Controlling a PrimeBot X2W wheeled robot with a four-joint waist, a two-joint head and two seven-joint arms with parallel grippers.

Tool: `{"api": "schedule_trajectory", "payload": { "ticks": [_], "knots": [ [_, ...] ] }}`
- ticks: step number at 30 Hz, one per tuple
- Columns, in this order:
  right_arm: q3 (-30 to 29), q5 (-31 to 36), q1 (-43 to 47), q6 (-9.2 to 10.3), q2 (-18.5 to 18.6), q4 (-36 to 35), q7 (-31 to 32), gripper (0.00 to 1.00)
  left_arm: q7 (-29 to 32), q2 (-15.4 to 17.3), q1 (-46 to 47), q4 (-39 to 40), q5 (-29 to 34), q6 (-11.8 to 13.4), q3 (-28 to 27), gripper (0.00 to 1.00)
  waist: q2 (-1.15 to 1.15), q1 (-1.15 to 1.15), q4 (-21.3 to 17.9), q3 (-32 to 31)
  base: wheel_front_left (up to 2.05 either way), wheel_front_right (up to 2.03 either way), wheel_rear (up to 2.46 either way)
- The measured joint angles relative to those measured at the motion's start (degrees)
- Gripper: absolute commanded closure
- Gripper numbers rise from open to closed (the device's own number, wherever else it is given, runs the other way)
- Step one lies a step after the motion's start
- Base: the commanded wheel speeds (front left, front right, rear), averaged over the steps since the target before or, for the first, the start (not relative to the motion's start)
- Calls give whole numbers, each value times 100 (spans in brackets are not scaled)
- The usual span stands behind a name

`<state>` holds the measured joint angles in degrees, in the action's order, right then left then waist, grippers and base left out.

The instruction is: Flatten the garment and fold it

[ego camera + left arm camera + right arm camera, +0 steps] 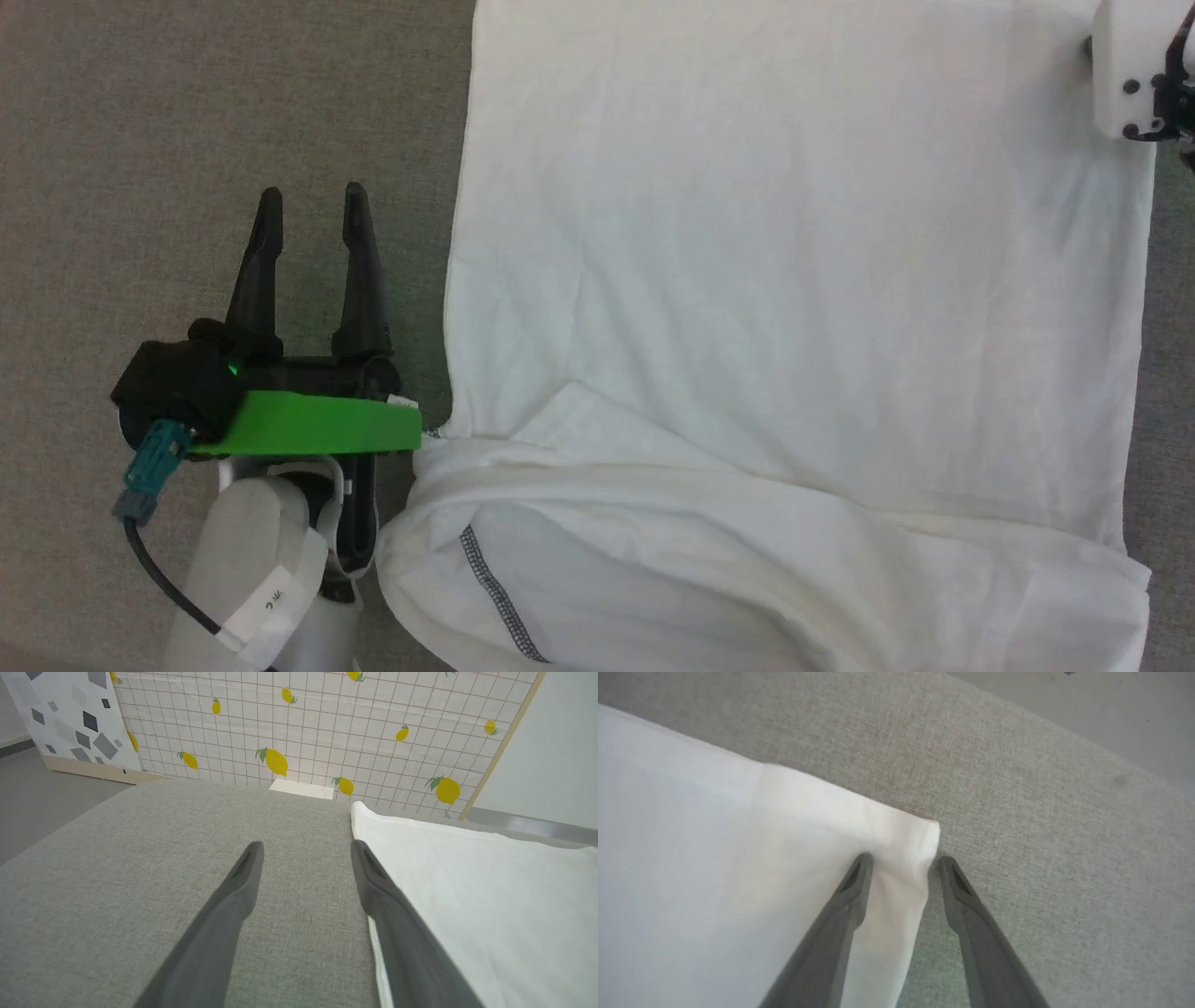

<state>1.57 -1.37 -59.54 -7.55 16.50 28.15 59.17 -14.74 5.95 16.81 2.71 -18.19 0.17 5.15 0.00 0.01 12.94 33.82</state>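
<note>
the large white soft shirt with dark zigzag stitching (794, 280) lies spread on the grey woven surface (233, 93), its near part bunched — flattening seems the step in hand. the left gripper (313, 196) hangs open and empty beside its edge; the right gripper (905, 859), fingers parted, straddles a corner unclamped — next it likely must pinch and pull taut. the near hem is cut off.

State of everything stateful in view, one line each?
garment: mostly spread flat on the grey surface; near end bunched and folded over, stitched seam showing.
left gripper: open, empty, over bare surface beside the garment's left edge.
right gripper: open, fingers astride a garment corner, not clamped.
white patch: flat at the surface's far edge.
</note>
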Motion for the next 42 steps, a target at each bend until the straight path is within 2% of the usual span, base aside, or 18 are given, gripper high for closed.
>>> {"api": "schedule_trajectory", "payload": {
  "ticks": [1,4,8,10,13,18,22,26,30,34,35,36,42],
  "knots": [
    [34,-65,-5,0,-2,-3,0,100,0,-27,1,-21,-41,-25,-30,0,0,0,-22,-8,0,0,0],
    [107,-227,-6,-1,-47,-25,8,100,0,-32,38,-127,-104,-157,-44,0,0,0,-94,-36,0,0,0],
    [157,-359,-7,-1,-16,-70,-74,100,437,192,553,-210,-171,-325,-36,0,0,0,-197,-76,0,0,0],
    [166,-432,-8,-1,-12,-112,-113,100,934,328,960,-276,-346,-437,-16,0,0,0,-249,-89,0,0,0],
    [191,-582,-30,-1,-37,-207,-171,100,2001,506,1746,-503,-769,-514,-7,0,0,0,-337,-88,0,0,0],
    [393,-713,-78,-1,-53,-374,-214,100,3584,834,3082,-1138,-1012,-515,148,0,0,0,-484,2,0,0,0],
    [578,-823,-157,-1,-64,-495,-220,100,4787,1017,3956,-1898,-1038,-408,321,0,0,0,-602,147,0,0,0],
    [757,-950,-180,-1,-76,-593,-231,100,5499,1136,4567,-2427,-864,-348,583,0,0,0,-728,308,0,0,0],
    [871,-1050,-249,-1,-57,-723,-263,100,6197,1192,4763,-2850,-762,-277,847,0,0,0,-840,463,0,0,0],
    [921,-1104,-289,-3,-47,-815,-283,100,6561,1223,4857,-2976,-769,-256,917,2,0,-1,-925,570,0,0,0],
    [926,-1125,-297,-3,-45,-826,-299,100,6562,1229,4862,-2976,-768,-258,927,82,0,-1,-938,586,0,0,0],
    [933,-1135,-303,-3,-41,-835,-312,100,6557,1233,4860,-2976,-775,-264,922,100,0,-1,-950,601,0,0,0],
    [944,-1140,-316,-4,10,-858,-387,100,6032,1185,4827,-2999,-859,-162,783,100,0,-1,-956,616,0,0,0]
  ]
}}
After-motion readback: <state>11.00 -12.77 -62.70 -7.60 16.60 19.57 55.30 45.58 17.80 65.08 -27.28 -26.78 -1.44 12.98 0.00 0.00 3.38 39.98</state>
